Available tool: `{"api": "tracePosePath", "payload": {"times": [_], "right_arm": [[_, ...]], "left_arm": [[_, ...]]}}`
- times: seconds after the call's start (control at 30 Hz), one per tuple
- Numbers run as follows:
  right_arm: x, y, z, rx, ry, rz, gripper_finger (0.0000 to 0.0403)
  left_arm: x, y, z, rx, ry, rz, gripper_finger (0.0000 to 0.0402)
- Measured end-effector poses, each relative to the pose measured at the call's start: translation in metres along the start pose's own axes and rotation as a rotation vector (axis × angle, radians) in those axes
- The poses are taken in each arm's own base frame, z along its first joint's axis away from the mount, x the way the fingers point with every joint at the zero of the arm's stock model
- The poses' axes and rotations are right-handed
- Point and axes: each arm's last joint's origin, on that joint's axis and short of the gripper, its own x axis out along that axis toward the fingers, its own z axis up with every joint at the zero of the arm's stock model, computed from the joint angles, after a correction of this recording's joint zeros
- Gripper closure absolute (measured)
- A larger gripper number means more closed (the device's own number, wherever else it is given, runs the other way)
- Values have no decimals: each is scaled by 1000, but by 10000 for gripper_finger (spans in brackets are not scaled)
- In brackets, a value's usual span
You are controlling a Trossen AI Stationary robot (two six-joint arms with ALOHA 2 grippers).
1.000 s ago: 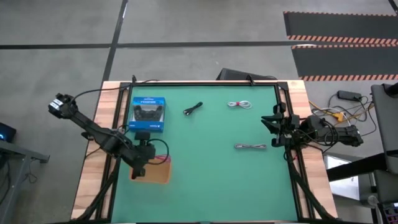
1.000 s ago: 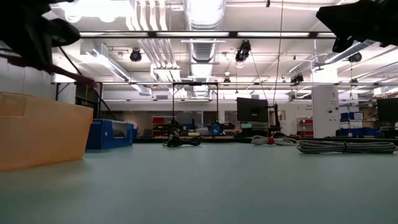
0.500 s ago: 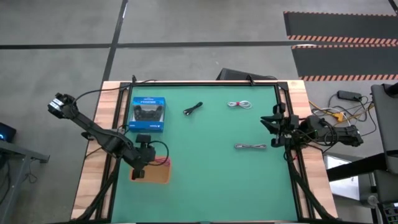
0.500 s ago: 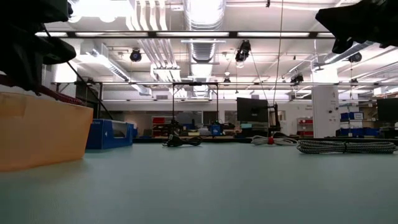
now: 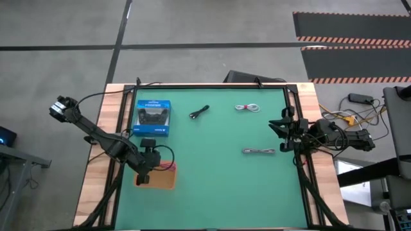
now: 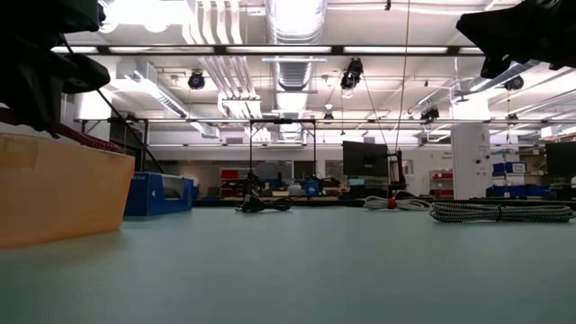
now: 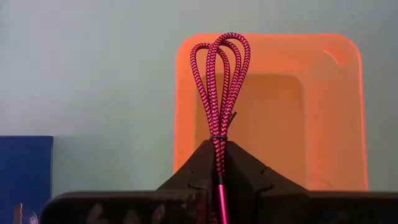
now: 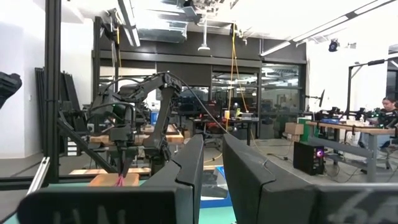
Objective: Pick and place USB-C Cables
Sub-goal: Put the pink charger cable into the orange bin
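My left gripper [image 5: 144, 172] stands over the flat orange tray [image 5: 159, 180] at the table's near left, shut on the red-pink cable [image 7: 221, 81]. The cable's loops stick out past the fingertips over the tray [image 7: 280, 112]. The black cable [image 5: 200, 111], the white cable [image 5: 246, 107] and the grey cable [image 5: 259, 151] lie flat on the green mat. My right gripper [image 5: 281, 133] waits open and empty at the table's right edge, beside the grey cable. My left gripper pinches the red-pink cable bundle between its two fingers, just behind its small tie [image 7: 218, 144]. The fingers point down at the tray and lie along the cable. The loops [image 7: 222, 56] point away from the fingertips toward the tray floor; whether they touch it I cannot tell.
The blue box picturing a game controller [image 5: 153, 117] lies at the far left, just beyond the tray. Open green mat spreads across the middle and near side. Wooden borders and black rails frame the table.
My left gripper has gone down toward the orange tray with the red-pink cable, then kept still. It stays shut on the cable.
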Motion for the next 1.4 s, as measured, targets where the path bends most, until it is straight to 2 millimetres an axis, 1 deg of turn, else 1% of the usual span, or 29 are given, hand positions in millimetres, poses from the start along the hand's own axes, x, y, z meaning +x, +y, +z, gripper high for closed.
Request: {"api": "tracePosePath", "payload": {"times": [0.8, 1.0, 1.4], "right_arm": [[0, 0, 0, 9, 0, 0, 351], [0, 0, 0, 9, 0, 0, 351], [0, 0, 0, 9, 0, 0, 351]], "left_arm": [[4, 0, -5, -23, 32, -18, 389], [4, -1, -5, -86, 51, -52, 389], [8, 1, -9, -95, 57, -24, 389]]}}
